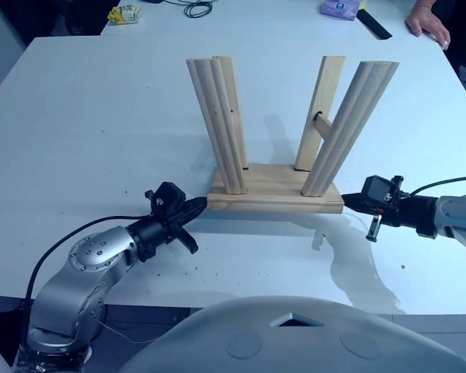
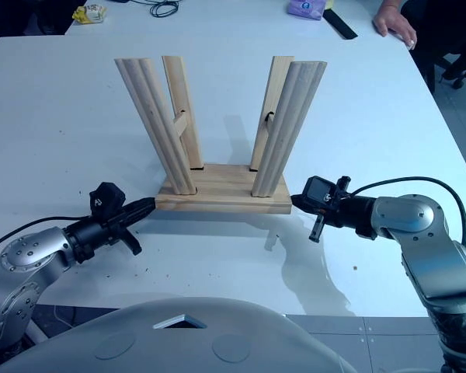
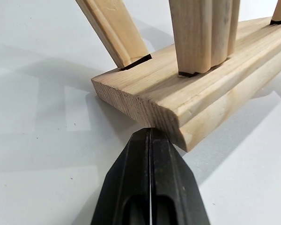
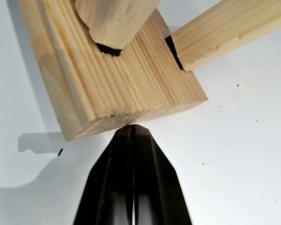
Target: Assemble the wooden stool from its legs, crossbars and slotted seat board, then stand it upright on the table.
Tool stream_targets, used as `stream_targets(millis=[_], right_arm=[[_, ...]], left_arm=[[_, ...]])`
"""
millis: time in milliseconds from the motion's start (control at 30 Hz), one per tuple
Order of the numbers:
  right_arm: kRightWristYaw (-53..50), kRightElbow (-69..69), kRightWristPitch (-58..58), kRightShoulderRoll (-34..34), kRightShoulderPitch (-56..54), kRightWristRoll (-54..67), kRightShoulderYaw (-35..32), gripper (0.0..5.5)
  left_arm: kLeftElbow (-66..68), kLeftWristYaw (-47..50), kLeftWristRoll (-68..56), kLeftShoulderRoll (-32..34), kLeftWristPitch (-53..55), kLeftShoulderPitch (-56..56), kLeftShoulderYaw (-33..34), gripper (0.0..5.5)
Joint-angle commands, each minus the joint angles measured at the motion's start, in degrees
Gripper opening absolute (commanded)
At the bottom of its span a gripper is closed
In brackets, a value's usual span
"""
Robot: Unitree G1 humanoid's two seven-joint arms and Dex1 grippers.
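The left claw (image 1: pixel 198 204) and right claw (image 1: pixel 348 203), both closed and empty, are flanking the assembled stool (image 1: pixel 276 198), which is held upside down mid-frame; only turning it upright is remaining.

**Stool upside down held above the table**

The pale wooden stool (image 2: pixel 221 185) is held inverted above the middle of the white table (image 1: pixel 101 116). Its seat board (image 1: pixel 273 200) is raised off the surface. Four legs (image 1: pixel 349 128) stand in the board's slots, splaying outward as they rise; the near two are grooved. A short crossbar (image 2: pixel 182 123) links each side pair.
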Motion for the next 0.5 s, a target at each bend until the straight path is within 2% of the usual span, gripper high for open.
stream_targets(millis=[33,200,333,500], right_arm=[[2.6,-5.9,-0.4,1.4,-1.9,7.4,0.4,0.0],[3.7,-7.4,1.9,0.5,-3.9,11.1,-3.9,0.0],[5.0,-8.6,2.2,-0.2,-4.8,13.3,-5.4,0.0],[3.7,-7.3,2.1,0.5,-6.6,12.6,-3.6,0.0]], left_arm=[[-6.4,-1.7,-7.1,-1.5,0.3,-2.1,-2.8,0.03],[-10.8,0.1,-15.8,-1.9,2.8,-4.6,3.0,0.03],[-10.8,-0.9,-19.7,0.8,3.2,-6.9,6.3,0.03],[-6.9,-0.3,-19.5,1.8,3.1,-11.2,5.9,0.03]])
